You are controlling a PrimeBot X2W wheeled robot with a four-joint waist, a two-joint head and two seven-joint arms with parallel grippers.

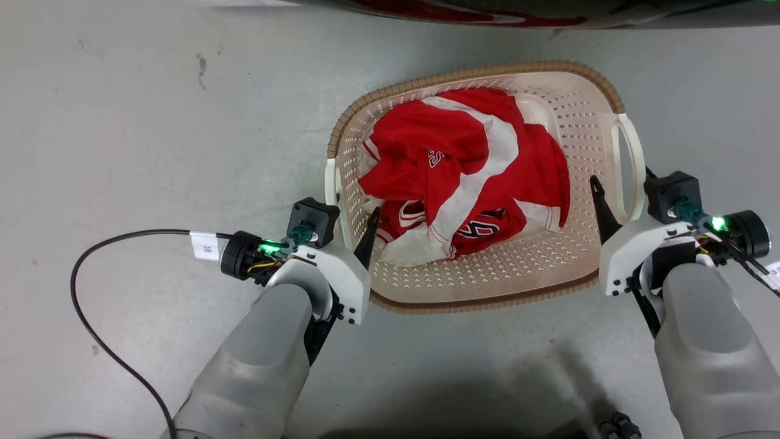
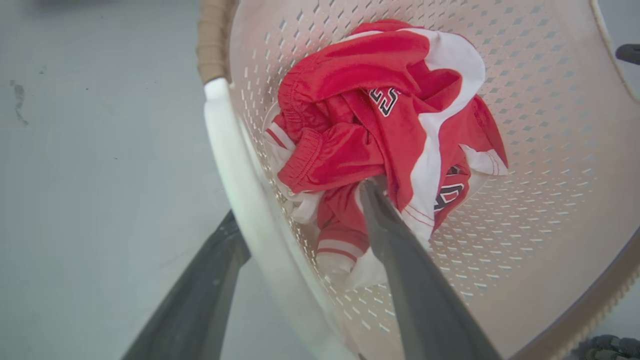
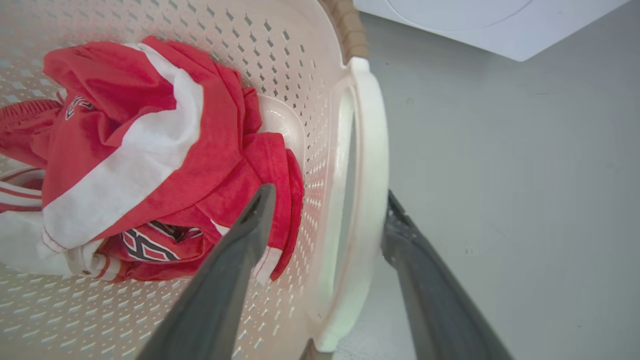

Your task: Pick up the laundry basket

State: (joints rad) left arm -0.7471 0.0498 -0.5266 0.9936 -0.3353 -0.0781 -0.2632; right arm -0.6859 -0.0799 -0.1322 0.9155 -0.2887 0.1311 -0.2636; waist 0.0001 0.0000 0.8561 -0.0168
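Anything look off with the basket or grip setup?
Nothing stands out. The basket looks intact, the red clothes lie inside it, and the left pincer and right pincer, both open, each straddle a white handle.

The right pincer [image 3: 330,196] is straddling the white handle [image 3: 372,150] of the laundry basket [image 3: 300,65], one finger inside by red-and-white clothes [image 3: 150,145], one outside.

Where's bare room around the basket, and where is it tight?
Free: floor left of the laundry basket, bordered by the cable; the strip right of it. Crowded: the basket's inside, mostly covered by red-and-white clothes, and both handles, straddled by the left gripper and right gripper.
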